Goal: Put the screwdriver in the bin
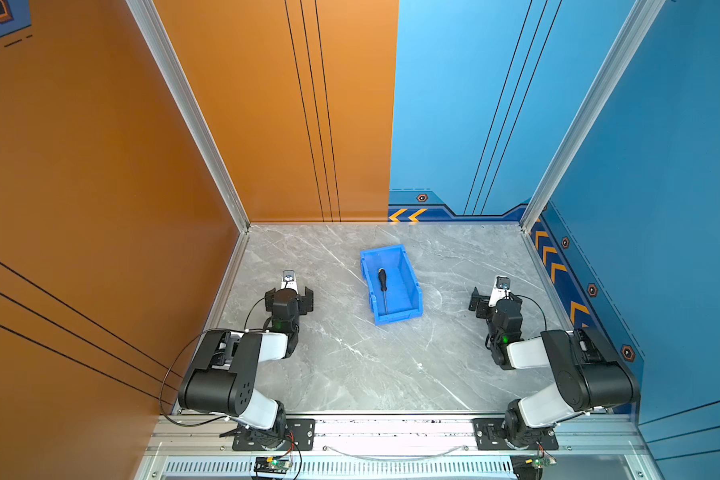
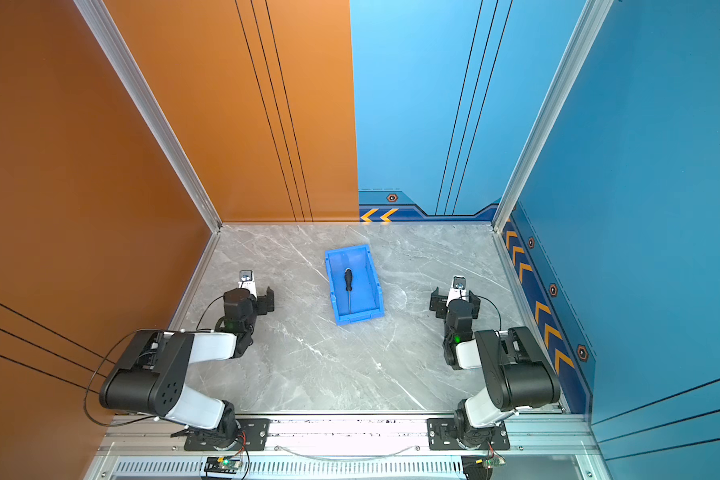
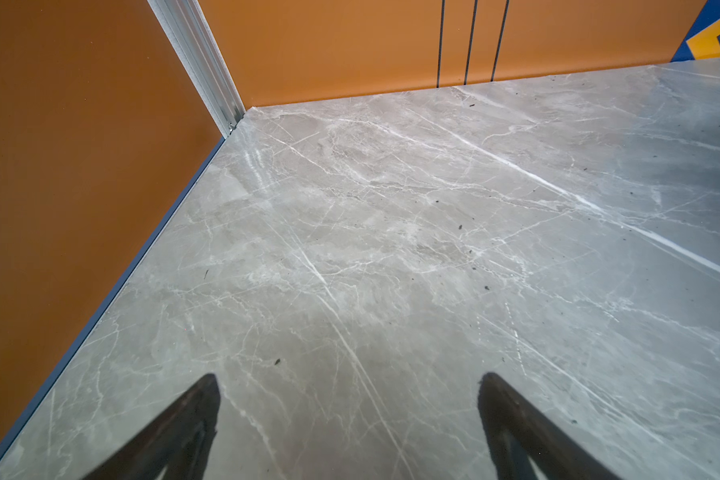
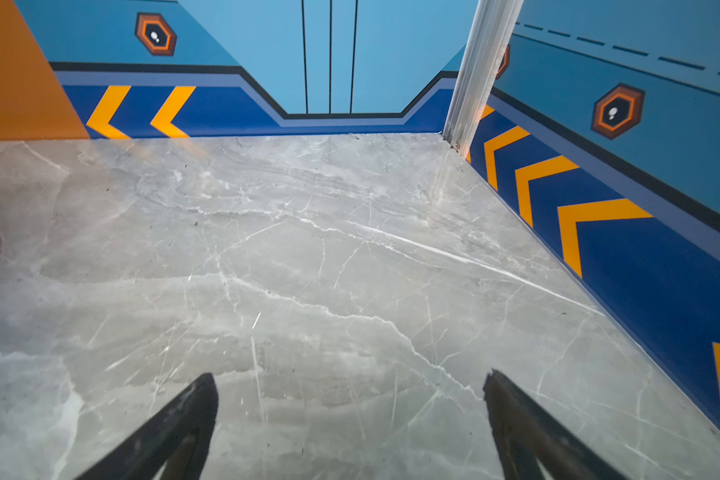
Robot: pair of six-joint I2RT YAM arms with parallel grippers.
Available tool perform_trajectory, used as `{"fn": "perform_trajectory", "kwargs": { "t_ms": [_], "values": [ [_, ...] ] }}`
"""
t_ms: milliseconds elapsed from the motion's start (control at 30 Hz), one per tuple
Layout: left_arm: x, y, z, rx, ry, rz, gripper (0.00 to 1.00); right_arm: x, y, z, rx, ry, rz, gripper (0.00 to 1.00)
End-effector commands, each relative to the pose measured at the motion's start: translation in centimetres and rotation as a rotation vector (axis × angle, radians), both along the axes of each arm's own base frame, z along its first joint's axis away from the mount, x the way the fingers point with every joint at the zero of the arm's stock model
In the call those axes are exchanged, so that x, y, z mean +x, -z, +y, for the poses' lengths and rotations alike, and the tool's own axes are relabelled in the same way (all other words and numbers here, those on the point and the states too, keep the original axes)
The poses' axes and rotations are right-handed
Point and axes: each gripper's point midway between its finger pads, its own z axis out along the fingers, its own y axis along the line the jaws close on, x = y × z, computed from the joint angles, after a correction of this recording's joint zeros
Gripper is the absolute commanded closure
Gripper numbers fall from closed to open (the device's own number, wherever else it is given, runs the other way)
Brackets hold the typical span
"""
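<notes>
On the grey marble bench (image 1: 350,365) the blue bin (image 1: 413,286) stands between the two arms, well apart from the left pincer (image 1: 289,300) and the right pincer (image 2: 454,302). Both arms are folded near their bases, pincers spread wide and empty over bare bench. The screwdriver (image 1: 383,291) lies inside the bin, black handle toward the far wall, thin shaft toward the low lip.

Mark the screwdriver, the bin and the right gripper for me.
screwdriver (image 1: 383,287): in a top view, lower end of its black handle.
bin (image 1: 409,286): in a top view, bare inner side wall.
right gripper (image 4: 351,374): right wrist view, midway between its open fingertips.
</notes>
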Motion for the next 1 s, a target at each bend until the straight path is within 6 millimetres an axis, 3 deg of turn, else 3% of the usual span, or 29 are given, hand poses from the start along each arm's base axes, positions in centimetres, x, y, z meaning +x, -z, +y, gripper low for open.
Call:
{"fn": "perform_trajectory", "kwargs": {
  "t_ms": [0,867,967],
  "values": [
    [0.50,-0.34,0.20,-0.044,0.007,-0.048,0.02,0.46,-0.03,-1.85,0.019,0.112,0.019,0.00],
    [0.66,-0.03,0.20,-0.065,0.033,-0.054,0.02,0.45,-0.03,-1.92,0.021,0.114,0.019,0.00],
    [0.66,-0.01,-0.61,-0.051,0.068,-0.050,0.02,0.43,-0.02,-1.92,0.020,0.115,0.019,0.00]
  ]
}}
